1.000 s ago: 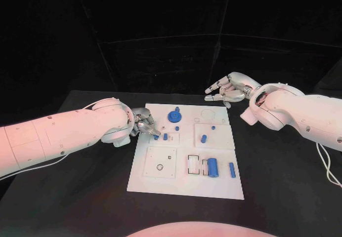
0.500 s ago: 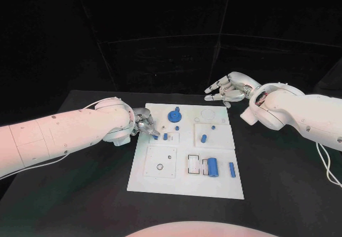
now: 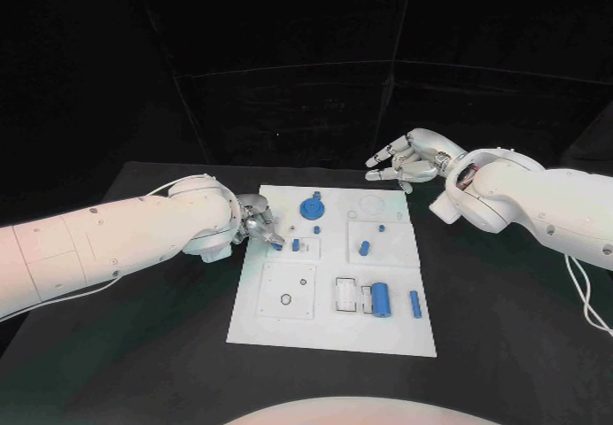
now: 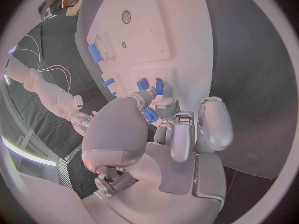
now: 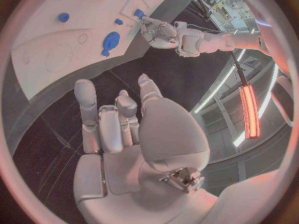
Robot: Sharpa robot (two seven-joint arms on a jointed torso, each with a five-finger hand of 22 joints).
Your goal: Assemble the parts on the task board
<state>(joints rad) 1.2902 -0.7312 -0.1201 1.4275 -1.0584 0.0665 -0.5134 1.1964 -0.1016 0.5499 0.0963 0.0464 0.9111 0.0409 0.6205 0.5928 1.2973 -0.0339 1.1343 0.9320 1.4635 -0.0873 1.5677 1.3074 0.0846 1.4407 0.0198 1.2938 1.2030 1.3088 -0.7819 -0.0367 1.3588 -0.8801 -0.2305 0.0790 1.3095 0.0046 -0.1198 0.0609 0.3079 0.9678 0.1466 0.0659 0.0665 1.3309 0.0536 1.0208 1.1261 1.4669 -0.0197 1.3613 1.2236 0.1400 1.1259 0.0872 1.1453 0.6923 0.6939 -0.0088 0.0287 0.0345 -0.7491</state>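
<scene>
Presently left hand (image 3: 259,227) sits at the task board's (image 3: 326,332) left edge, fingertips pinching a small blue part (image 4: 149,116) just above the board surface. Right hand (image 3: 404,159) hovers beyond the far-right corner, fingers loosely spread, holding nothing, well apart from parts.

No readable text, label or number on the task board (image 3: 335,320) or elsewhere.

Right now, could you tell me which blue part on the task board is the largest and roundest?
The blue gear-like disc near the board's far edge; the other blue parts are small pegs and cylinders.
</scene>
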